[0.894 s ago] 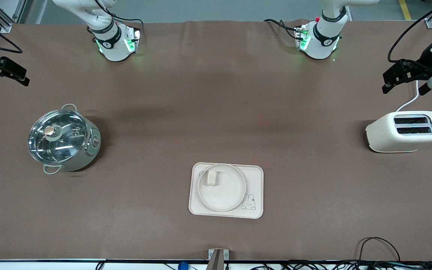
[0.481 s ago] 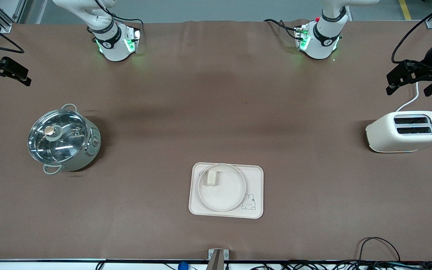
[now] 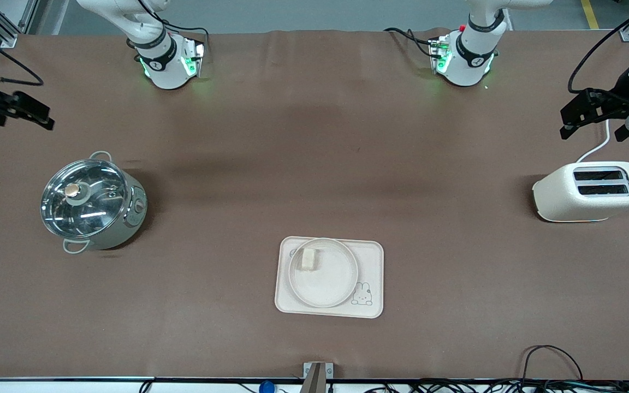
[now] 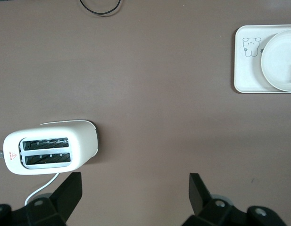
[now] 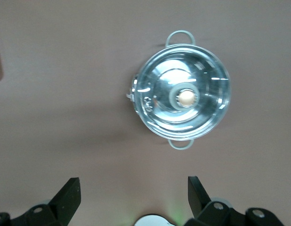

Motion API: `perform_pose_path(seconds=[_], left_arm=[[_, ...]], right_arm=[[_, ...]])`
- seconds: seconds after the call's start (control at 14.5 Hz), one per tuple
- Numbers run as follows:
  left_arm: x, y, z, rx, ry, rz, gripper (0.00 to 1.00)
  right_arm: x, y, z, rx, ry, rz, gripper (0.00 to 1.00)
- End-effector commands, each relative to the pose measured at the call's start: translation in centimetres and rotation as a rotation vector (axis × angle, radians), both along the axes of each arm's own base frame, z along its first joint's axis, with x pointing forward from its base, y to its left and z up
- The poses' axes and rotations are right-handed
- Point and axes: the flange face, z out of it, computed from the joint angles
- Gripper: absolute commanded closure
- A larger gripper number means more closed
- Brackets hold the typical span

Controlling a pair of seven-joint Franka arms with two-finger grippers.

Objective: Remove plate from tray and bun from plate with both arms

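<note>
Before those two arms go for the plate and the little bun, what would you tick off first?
1. Bun lies on the plate: ok.
2. Plate sits in the tray: ok.
3. Left claw open, empty, up over the table by the toaster: ok.
4. Right claw open, empty, up near the pot: ok.
5. Nothing lies between either claw and the tray: ok.

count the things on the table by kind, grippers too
Cream rectangular rabbit-printed tray: 1
Round cream plate: 1
Pale cream bun: 1
Steel pot with glass lid: 1
Cream two-slot toaster: 1
Black open grippers, left gripper and right gripper: 2
Total: 7
</note>
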Motion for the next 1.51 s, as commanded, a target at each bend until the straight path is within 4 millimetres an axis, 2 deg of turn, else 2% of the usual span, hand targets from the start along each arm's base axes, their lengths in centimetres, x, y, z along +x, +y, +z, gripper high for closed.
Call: perform_pose_path(seconds=[0.0, 0.07, 0.28, 0.55, 0.76, 0.89, 1.03, 1.1, 1.24, 1.31, 1.44], left_arm=[[0.2, 0.0, 0.4, 0.013, -0.002, -0.003, 0.0], [0.2, 0.0, 0.4, 0.013, -0.002, -0.003, 0.0], [0.1, 0.0, 0.3, 0.014, 0.01, -0.003, 0.0], [0.1, 0.0, 0.3, 0.014, 0.01, -0.003, 0.0], [0.1, 0.1, 0.4, 0.014, 0.009, -0.001, 0.0], [0.1, 0.1, 0.3, 0.015, 0.01, -0.003, 0.0], [0.1, 0.1, 0.3, 0.015, 0.01, -0.003, 0.0], [0.1, 0.1, 0.3, 0.015, 0.01, -0.003, 0.0], [0.1, 0.1, 0.3, 0.015, 0.01, -0.003, 0.0], [0.1, 0.1, 0.3, 0.015, 0.01, -0.004, 0.0], [0.1, 0.1, 0.3, 0.015, 0.01, -0.004, 0.0]], right_arm=[[1.2, 1.4, -5.6, 0.097, -0.002, -0.009, 0.0], [2.1, 2.9, -7.3, 0.126, -0.011, -0.004, 0.0], [6.4, 8.3, -14.8, 0.254, -0.013, -0.013, 0.0], [9.9, 20.3, -24.3, 0.322, -0.058, -0.094, 0.0], [12.3, 29.1, -30.4, 0.395, -0.021, -0.18, 0.0], [14.7, 33.2, -33.4, 0.405, -0.058, -0.174, 0.0], [16.3, 35.7, -35.9, 0.416, -0.119, -0.149, 0.03], [17.0, 36.5, -36.9, 0.413, -0.138, -0.136, 0.03], [18.1, 37.0, -39.0, 0.382, -0.185, -0.101, 0.11], [18.4, 37.3, -40.1, 0.376, -0.197, -0.095, 0.21], [18.7, 38.0, -40.4, 0.382, -0.205, -0.086, 0.42]])
